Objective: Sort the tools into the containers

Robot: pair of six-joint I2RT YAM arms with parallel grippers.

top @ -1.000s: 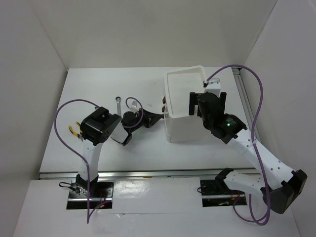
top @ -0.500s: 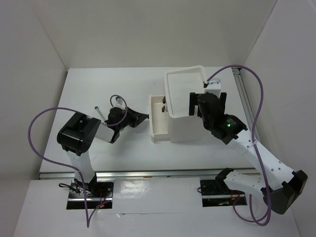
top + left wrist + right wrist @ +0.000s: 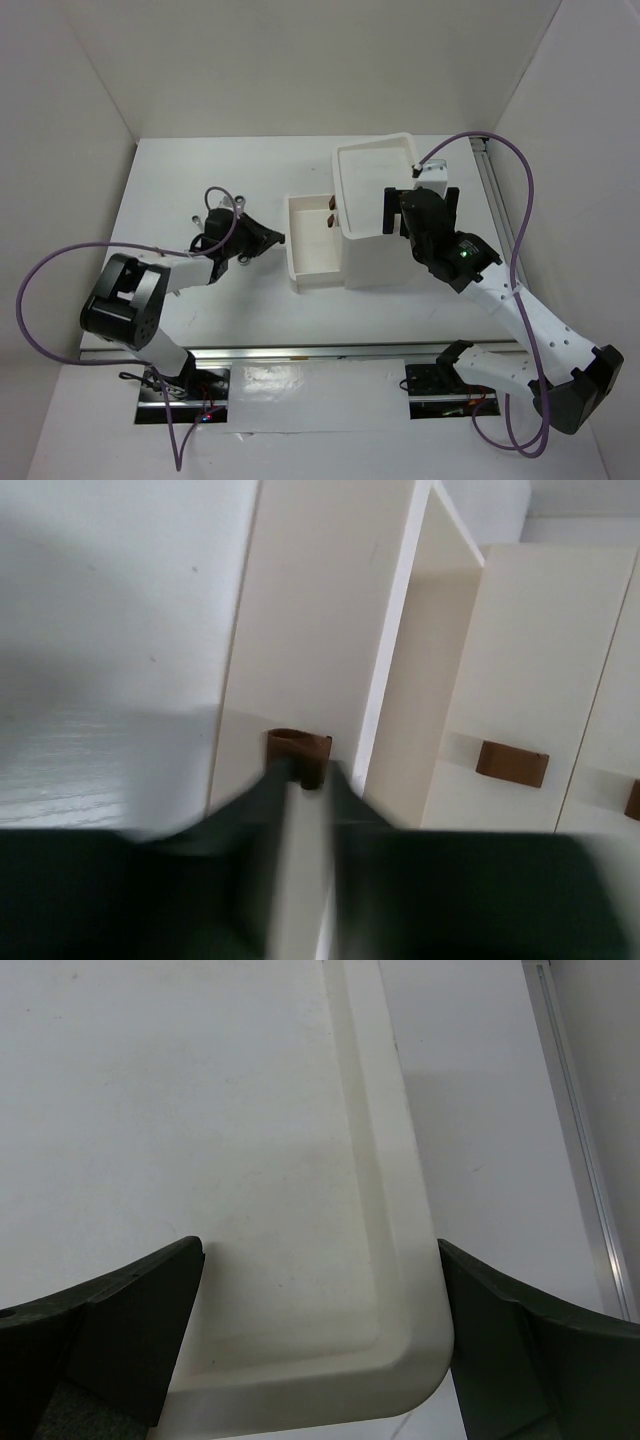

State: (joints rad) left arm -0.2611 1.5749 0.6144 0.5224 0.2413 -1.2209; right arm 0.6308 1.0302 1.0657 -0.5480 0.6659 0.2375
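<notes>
**Q:** Left wrist view first: what is held by the left gripper, and to what end?

**A:** The small red-brown plastic handle of a white slide-out plastic drawer is pinched between narrowly set jaws. The pinch is judged to be meant for drawing the drawer toward 9 o'clock, away from the white plastic box unit, so that its floor is exposed for loading. So far as can be seen from above, no tool has been placed in it yet.

**Q:** And farther on, why is the right gripper set where it is?

**A:** It is spread wide over a corner of the rimmed white top tray, with nothing held. It is judged to be stationed there so that the unit can be steadied against the sideways pull. Whether the tray is actually touched cannot be told.

**Q:** Where are the tools to be found?

**A:** A silver metal wrench is made out. It lies on the white table at 11 o'clock of the left gripper and is partly hidden by that arm. Other tools are partly seen around the left gripper.
</notes>
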